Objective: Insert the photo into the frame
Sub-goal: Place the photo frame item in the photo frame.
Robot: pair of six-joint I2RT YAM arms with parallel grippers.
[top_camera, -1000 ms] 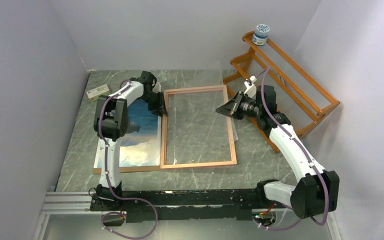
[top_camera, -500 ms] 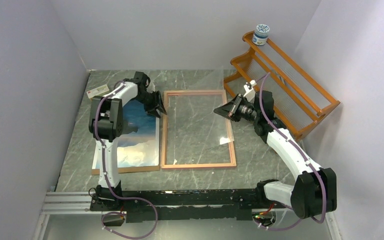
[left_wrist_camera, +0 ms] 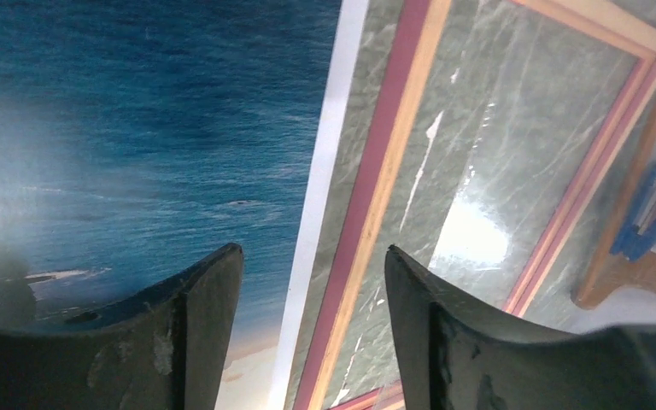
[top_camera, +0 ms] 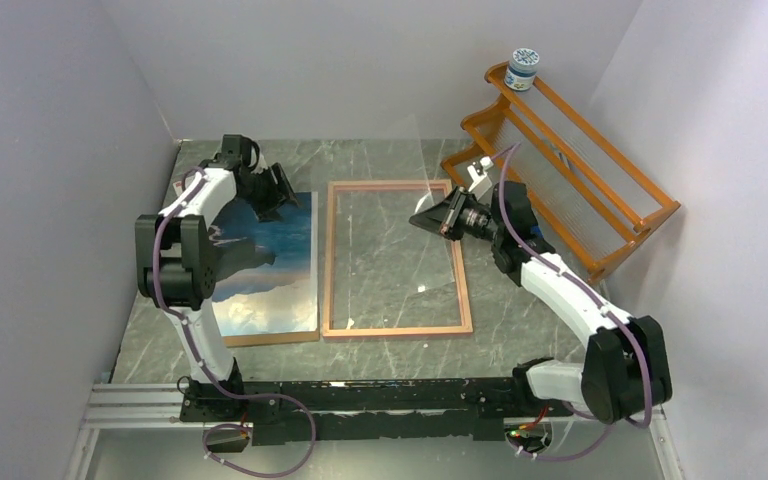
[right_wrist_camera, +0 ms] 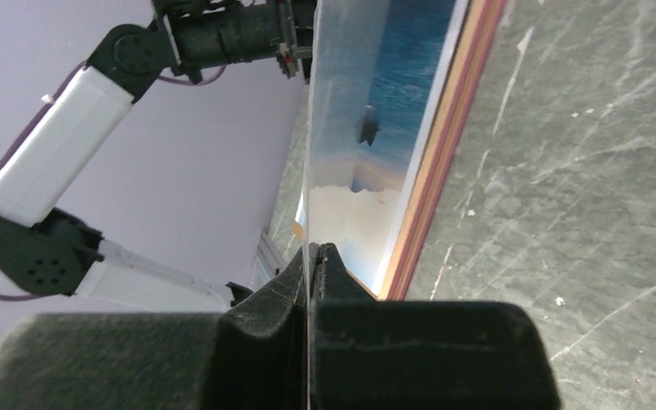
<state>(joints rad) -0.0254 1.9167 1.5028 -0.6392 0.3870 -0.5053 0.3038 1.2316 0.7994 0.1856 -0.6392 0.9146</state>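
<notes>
Pale lavender-grey walls (top_camera: 60,150) close in on three sides of a grey-green marble-pattern tabletop (top_camera: 520,320) with white veins. At the left, the left gripper (top_camera: 278,187) hovers over the far end of the large rectangular print of a blue sea coast, its jaws spread apart and holding nothing. The left wrist view looks down past them at the photo's white right border and the strip of table beside it. The photo lies face up on a flat brown backing board (top_camera: 260,340), just left of the frame. The thin-edged, pinkish light-wood picture frame (top_camera: 397,329) lies flat at centre, with the marble showing through its opening. Over the frame's far right corner, the right gripper (top_camera: 422,217) is clamped tight on the edge of a clear thin sheet (right_wrist_camera: 318,128), which stands raised and tilted above the frame. At the far right, an orange wooden rack (top_camera: 600,170) leans into the corner, a small jar with a blue-and-white patterned lid (top_camera: 523,70) on its top end. The lid's print is too small to read.
</notes>
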